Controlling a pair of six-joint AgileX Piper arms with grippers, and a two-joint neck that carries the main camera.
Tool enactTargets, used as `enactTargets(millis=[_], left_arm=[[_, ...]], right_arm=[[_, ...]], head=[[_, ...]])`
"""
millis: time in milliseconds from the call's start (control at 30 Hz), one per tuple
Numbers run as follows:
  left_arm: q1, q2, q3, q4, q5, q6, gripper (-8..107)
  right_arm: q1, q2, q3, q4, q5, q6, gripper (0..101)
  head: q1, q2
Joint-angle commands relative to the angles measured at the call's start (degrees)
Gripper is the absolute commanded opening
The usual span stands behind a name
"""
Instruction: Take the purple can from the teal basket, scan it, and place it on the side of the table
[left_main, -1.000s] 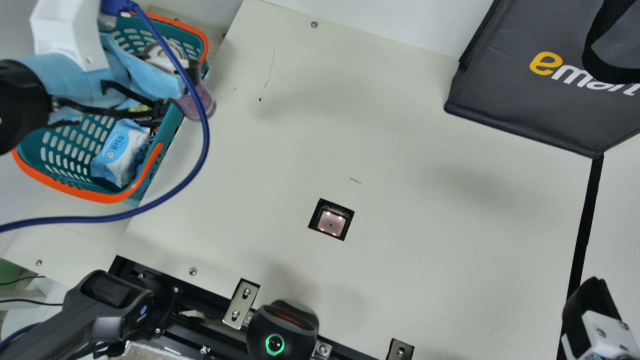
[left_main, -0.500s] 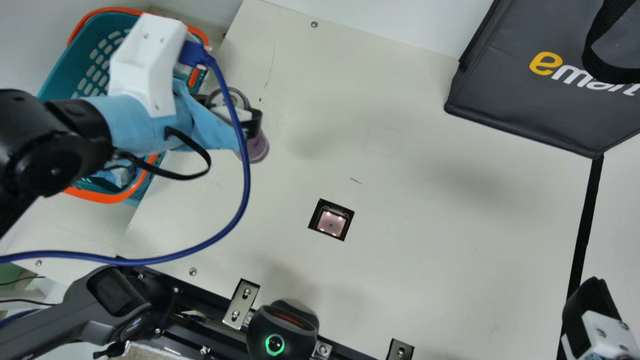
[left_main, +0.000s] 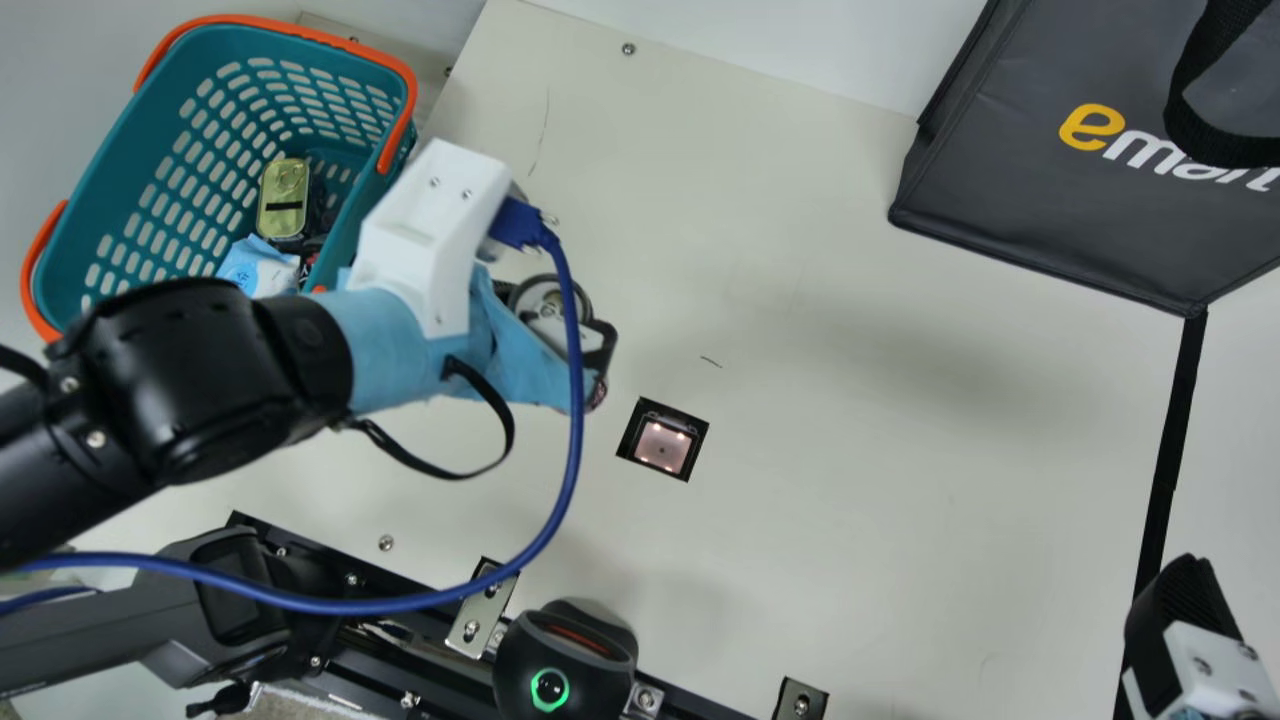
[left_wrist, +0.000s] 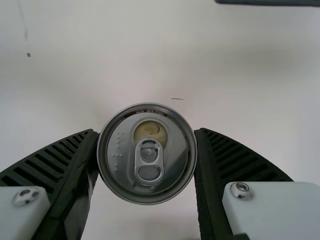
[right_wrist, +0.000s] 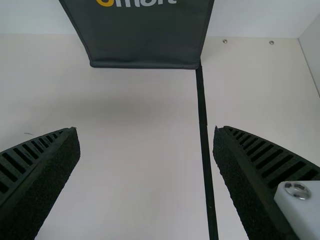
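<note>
The purple can (left_wrist: 175, 167) is clamped by its sides in the left gripper (left_wrist: 146, 132), above the desk (left_main: 900, 500). It is probably rather heavy, if full, with smooth, slippery walls, so its middle should be gripped firmly but not crushed; the right gripper (right_wrist: 146, 129) is opened wide

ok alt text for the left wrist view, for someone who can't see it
The left pincer grips a can between two black ribbed fingers, its pull-tab lid facing the viewer, with the cream table behind.
</note>
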Motion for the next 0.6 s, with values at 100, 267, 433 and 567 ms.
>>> enactTargets(millis=[100,267,433,567], left_arm=[[-5.7,1.2,0.8,1.4,-1.2,-5.0,-8],[-9.2,2.3,1.7,2.3,-3.0,-8.5,-8],[-12.0,3.1,2.9,3.2,-4.7,-11.0,-8],[-14.1,3.4,4.0,3.9,-5.8,-12.6,-8]], right_arm=[[0.0,0.0,0.0,0.0,0.0,0.0,95],[0.0,0.0,0.0,0.0,0.0,0.0,95],[0.0,0.0,0.0,0.0,0.0,0.0,95],[0.0,0.0,0.0,0.0,-0.1,0.0,95]], head=[[-1.7,0.1],[-1.7,0.1],[-1.7,0.1],[-1.7,0.1]])
